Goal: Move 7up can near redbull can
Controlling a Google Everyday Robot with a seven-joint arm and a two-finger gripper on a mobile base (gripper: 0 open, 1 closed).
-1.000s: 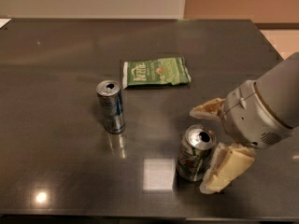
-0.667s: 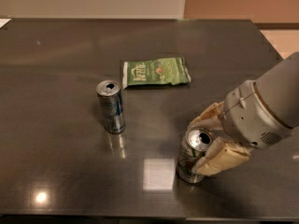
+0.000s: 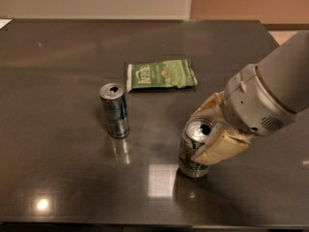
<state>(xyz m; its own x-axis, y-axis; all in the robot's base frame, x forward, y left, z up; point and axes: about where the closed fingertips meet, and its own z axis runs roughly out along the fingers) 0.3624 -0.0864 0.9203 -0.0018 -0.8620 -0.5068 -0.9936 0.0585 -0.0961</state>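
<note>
The 7up can (image 3: pixel 190 151), a wider silver can with green and white markings and an open top, is held upright just above the dark table (image 3: pixel 58 71) at the front right. My gripper (image 3: pixel 208 129) comes in from the right and is shut on the 7up can, one cream finger behind it and one in front (image 3: pixel 219 146). The redbull can (image 3: pixel 115 110), slim with blue and silver panels, stands upright to the left of the 7up can, well apart from it.
A green snack bag (image 3: pixel 161 74) lies flat behind the two cans, near the table's middle. The grey arm (image 3: pixel 275 91) covers the table's right side. The table's front edge runs well below the 7up can.
The gripper's fingers, spread wide on either side of the 7up can a second ago, have closed onto it. The 7up can has moved a little up and to the left; the redbull can has not moved.
</note>
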